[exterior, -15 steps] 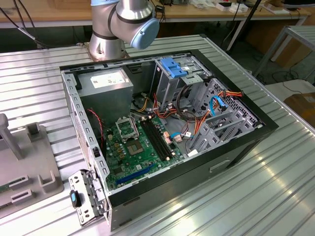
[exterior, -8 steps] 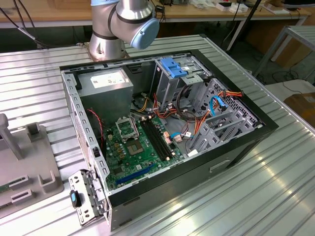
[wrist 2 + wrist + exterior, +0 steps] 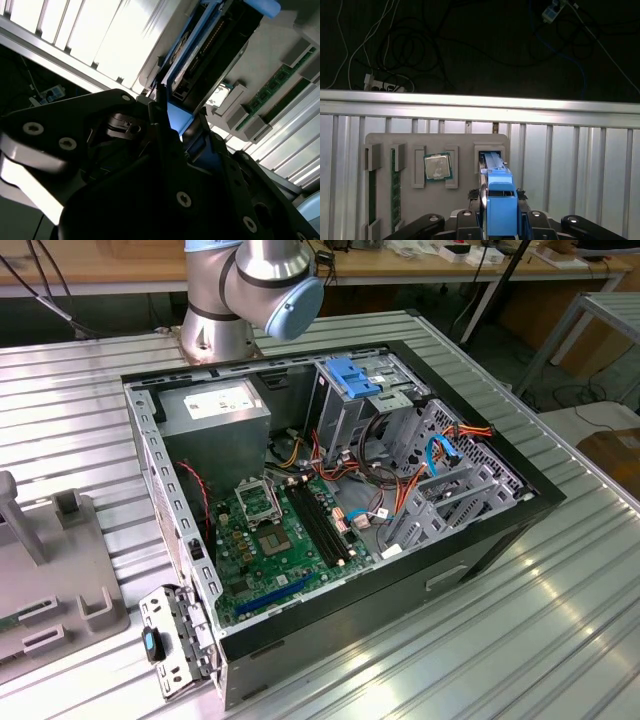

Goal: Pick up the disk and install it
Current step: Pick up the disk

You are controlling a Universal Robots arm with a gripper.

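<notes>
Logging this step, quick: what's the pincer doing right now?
The pincer is closed on the disk, which stands in a grey tray.

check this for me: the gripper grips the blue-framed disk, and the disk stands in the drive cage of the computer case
Not quite. The gripper does grip the disk, but the disk stands in a slot of the grey holder tray, near the processor chip, not in the case's drive cage. The first wrist view shows it.
</notes>
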